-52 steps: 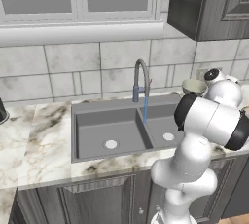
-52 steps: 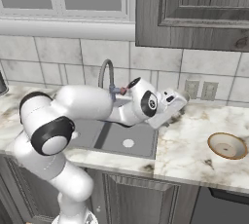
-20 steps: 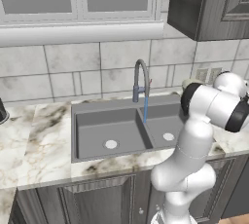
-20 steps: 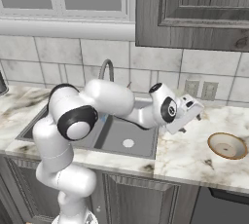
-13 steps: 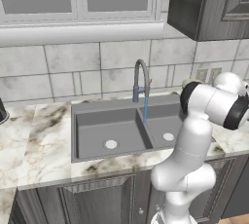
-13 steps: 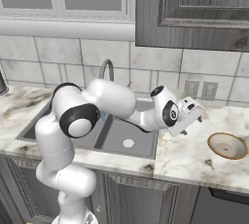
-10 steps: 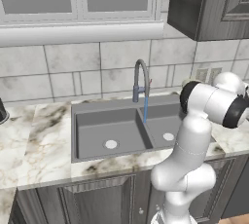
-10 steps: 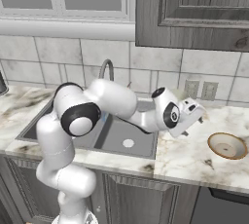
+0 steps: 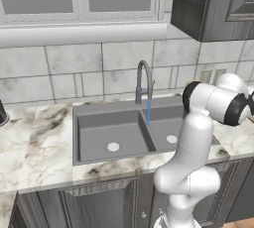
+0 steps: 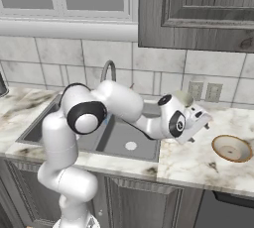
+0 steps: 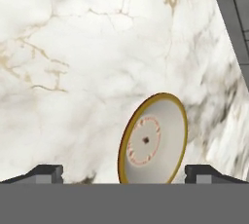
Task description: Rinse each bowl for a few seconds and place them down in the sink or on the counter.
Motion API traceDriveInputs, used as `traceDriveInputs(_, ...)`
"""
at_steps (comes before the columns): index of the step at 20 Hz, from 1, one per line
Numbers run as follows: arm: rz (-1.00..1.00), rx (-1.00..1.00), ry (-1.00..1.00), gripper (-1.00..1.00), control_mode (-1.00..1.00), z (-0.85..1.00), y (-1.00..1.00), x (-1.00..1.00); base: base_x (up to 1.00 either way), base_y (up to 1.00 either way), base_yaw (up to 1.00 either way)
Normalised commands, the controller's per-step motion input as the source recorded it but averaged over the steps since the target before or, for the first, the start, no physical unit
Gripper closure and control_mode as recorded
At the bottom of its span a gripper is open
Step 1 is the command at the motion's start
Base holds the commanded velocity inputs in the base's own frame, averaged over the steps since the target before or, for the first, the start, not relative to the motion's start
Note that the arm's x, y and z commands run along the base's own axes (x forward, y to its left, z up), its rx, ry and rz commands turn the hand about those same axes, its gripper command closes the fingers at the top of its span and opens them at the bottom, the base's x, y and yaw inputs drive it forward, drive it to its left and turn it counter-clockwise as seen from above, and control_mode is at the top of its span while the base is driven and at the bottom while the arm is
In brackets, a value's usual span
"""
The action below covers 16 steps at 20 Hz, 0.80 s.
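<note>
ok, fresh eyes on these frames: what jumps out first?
The white arm stretched across the sink toward the right, its open gripper just short of a shallow cream bowl sitting on the marble counter. In the hand view that bowl sits between the two fingertips. The arched faucet stands behind the sink's divider.

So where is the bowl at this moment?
The bowl sits on the counter right of the sink, just beyond the open gripper; in the hand view it lies between the fingers.

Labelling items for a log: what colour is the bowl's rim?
Golden-yellow around a cream inside; the bowl shows best in the hand view.
</note>
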Motion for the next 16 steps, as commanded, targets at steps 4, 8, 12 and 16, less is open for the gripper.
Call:
traceDriveInputs(4,0.03,0.01,0.0,-1.0,-1.0,-0.14,-0.15,0.0,0.0,0.0,0.0)
traceDriveInputs(8,0.03,0.02,0.0,-1.0,-1.0,-0.12,-0.19,0.01,0.0,0.0,0.0)
traceDriveInputs(12,0.03,0.01,0.0,-1.0,-1.0,-0.07,-0.22,0.01,0.0,0.0,0.0)
traceDriveInputs(16,0.03,0.0,0.0,-1.0,-1.0,-0.03,-0.23,0.0,0.0,0.0,0.0)
